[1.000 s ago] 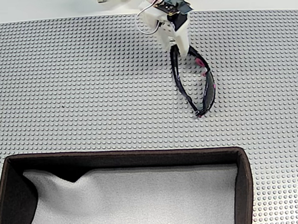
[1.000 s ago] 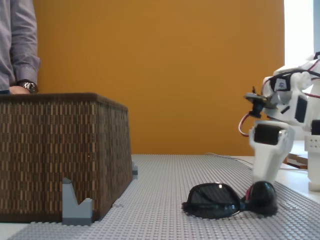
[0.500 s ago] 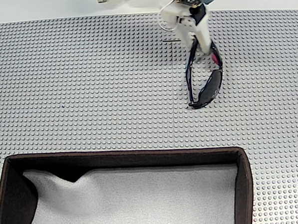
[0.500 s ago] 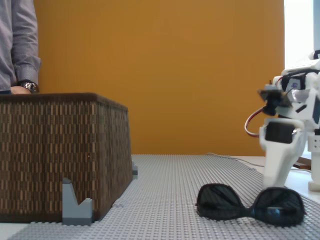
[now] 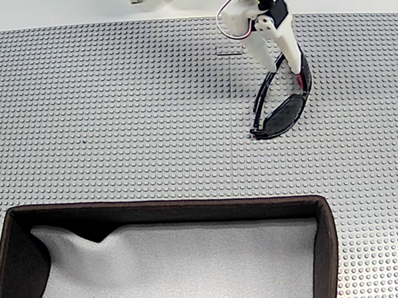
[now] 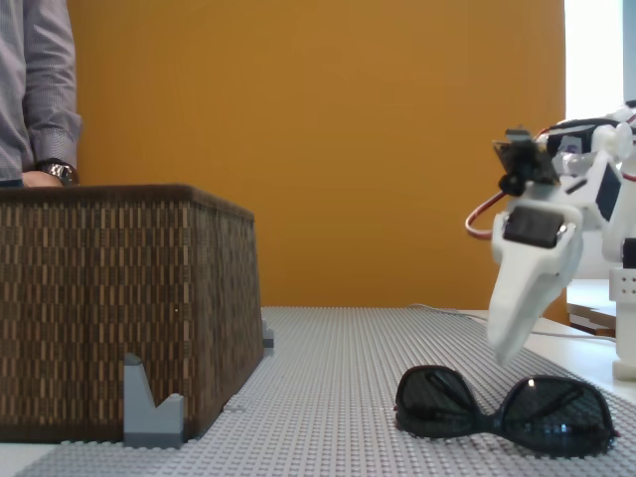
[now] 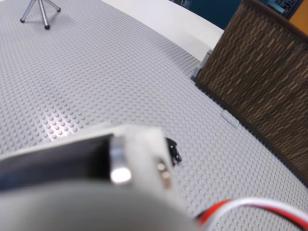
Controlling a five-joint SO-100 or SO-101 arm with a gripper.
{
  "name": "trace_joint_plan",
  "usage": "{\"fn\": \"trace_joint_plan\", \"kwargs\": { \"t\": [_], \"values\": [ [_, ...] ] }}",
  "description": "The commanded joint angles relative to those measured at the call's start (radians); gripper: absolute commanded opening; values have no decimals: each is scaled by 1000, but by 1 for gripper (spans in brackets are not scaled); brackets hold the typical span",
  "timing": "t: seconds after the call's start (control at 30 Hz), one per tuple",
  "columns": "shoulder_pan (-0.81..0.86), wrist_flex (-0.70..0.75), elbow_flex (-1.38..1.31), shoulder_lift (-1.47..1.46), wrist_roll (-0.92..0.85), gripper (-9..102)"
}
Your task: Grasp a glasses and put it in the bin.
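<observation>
Glasses pushed right, not grasped.
Our gripper (image 6: 505,348) has lifted off the glasses (image 6: 502,414); it is part open; the bin (image 6: 119,308) waits far left.

It looks like a lab or office demo corner: a bench (image 5: 117,113) paved with grey studded baseplates, an orange wall (image 6: 397,149), a small camera tripod (image 7: 40,9), and a shirt-sleeved person (image 6: 35,89) standing beside it.
</observation>
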Motion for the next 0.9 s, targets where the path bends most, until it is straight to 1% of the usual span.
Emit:
{"fn": "trace_joint_plan", "kwargs": {
  "t": [0.0,0.23,0.6,0.63,0.67,0.7,0.77,0.87],
  "values": [
    [-54,11,-55,-17,44,20],
    [-143,21,-150,-103,129,20],
    [-196,-2,-155,-235,210,20],
    [-199,-8,-155,-244,213,18],
    [-202,-15,-155,-253,215,14],
    [-206,-29,-156,-264,207,5],
    [-210,-38,-172,-282,199,0],
    [-212,-49,-189,-299,149,-1]
  ]
}}
